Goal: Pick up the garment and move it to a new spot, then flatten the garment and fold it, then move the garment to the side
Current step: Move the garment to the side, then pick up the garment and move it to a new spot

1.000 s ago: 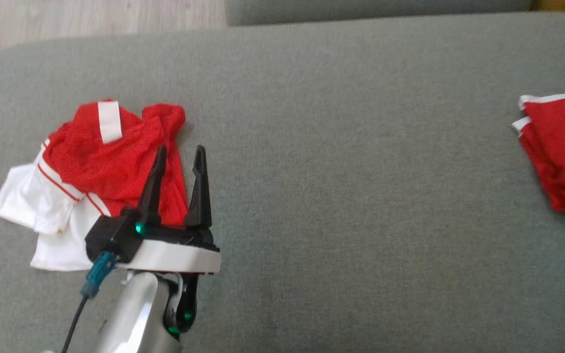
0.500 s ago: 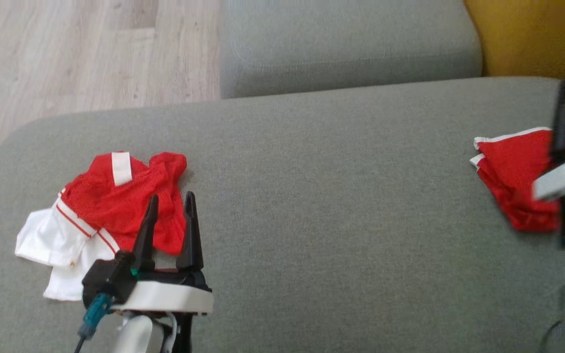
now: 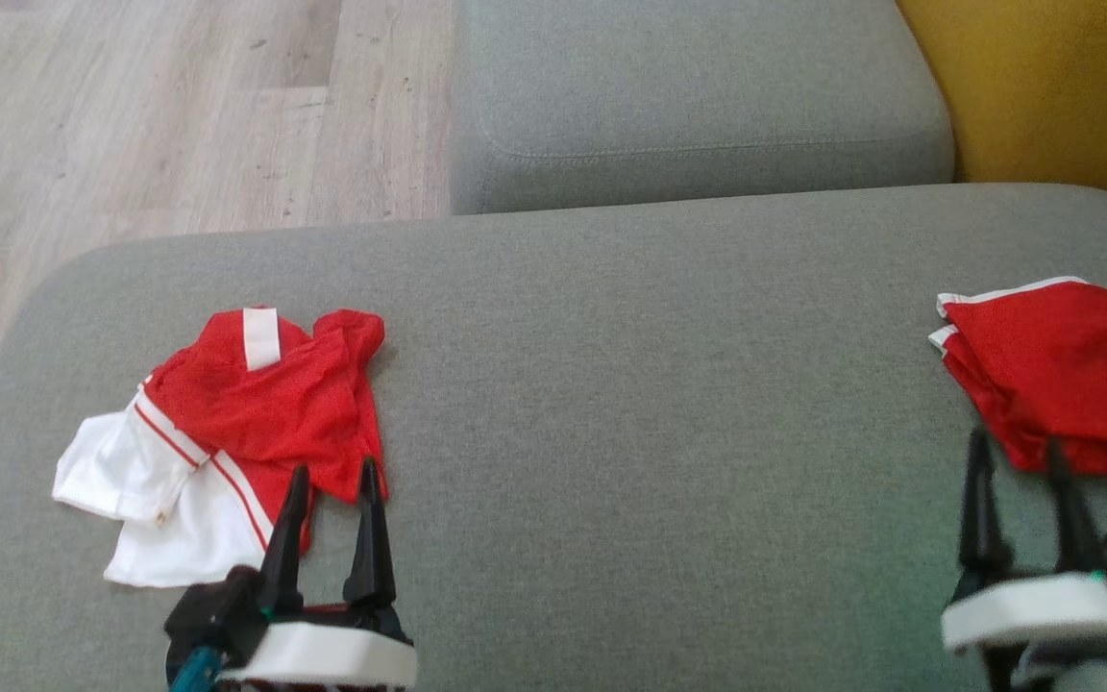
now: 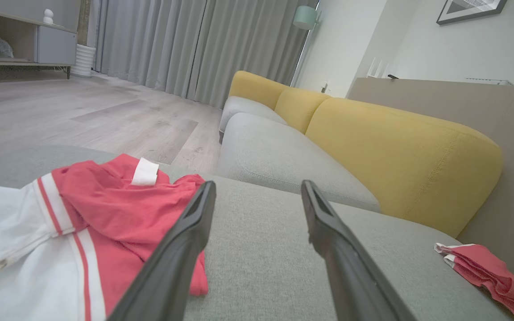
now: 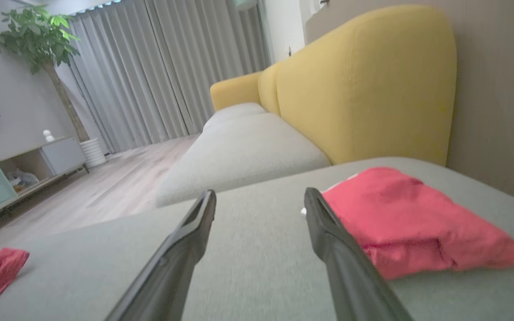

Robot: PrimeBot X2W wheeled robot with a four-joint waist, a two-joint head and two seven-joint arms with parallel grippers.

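A crumpled red and white garment [image 3: 246,423] lies on the left part of the grey cushion [image 3: 659,384]. My left gripper [image 3: 332,469] is open, its fingertips at the garment's near right edge, with nothing between them. In the left wrist view the garment [image 4: 105,209] sits left of the open left gripper [image 4: 257,185], and the left finger overlaps its red hem. My right gripper [image 3: 1015,442] is open at the lower right, just short of a folded red garment [image 3: 1063,375]. In the right wrist view that folded piece [image 5: 400,214] lies beside the right finger of my open right gripper [image 5: 259,192].
A second grey cushion [image 3: 698,96] adjoins the far side, with a yellow backrest [image 3: 1044,86] at the far right. Wooden floor [image 3: 179,115] lies beyond the cushion's rounded left edge. The wide middle of the cushion lies between the two garments.
The head camera has tilted up, bringing floor and backrest into view. My left gripper drew back from over the garment to its near edge. My right gripper moved near the folded piece.
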